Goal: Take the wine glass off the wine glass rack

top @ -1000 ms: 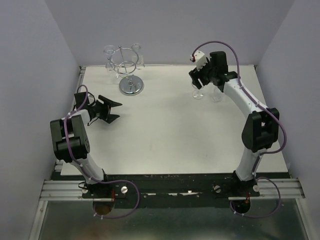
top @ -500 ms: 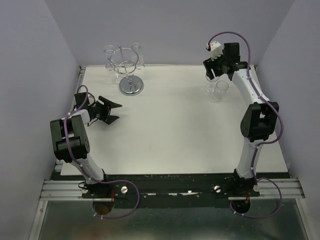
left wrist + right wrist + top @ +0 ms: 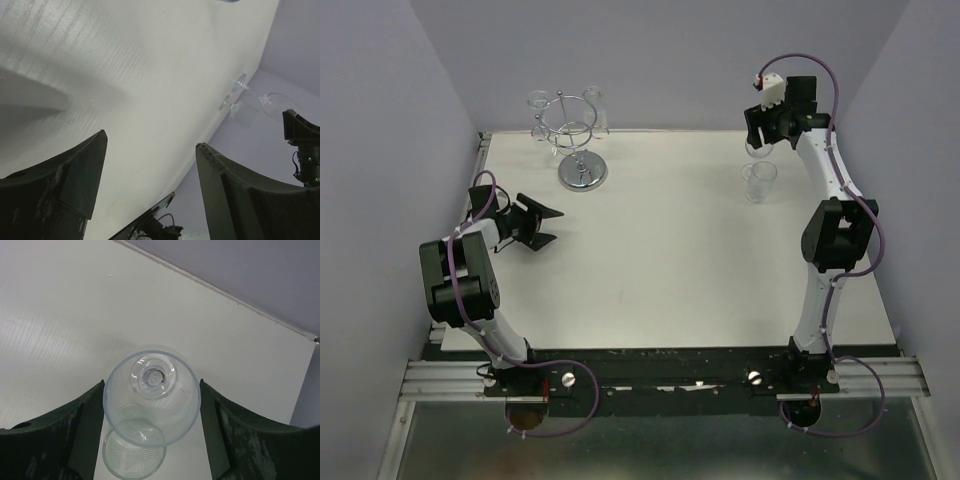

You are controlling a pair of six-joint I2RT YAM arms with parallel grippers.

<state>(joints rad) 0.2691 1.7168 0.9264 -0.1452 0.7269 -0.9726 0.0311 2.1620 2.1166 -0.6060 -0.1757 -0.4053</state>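
The right claw [image 3: 151, 390] pinches an empty wine glass [image 3: 151, 402] by its bowl just behind another glass [image 3: 759, 181] on the desk [image 3: 660, 250], well apart from the wine glass rack [image 3: 578, 140]; the left claw [image 3: 556, 222] hangs spread.

I could read no text, label, brand, number or sign in any of my three views. The wine glass [image 3: 150, 377] was plain clear glass and the wine glass rack [image 3: 582, 172] was bare chrome wire. My arms' black and white housings showed no legible marking either.
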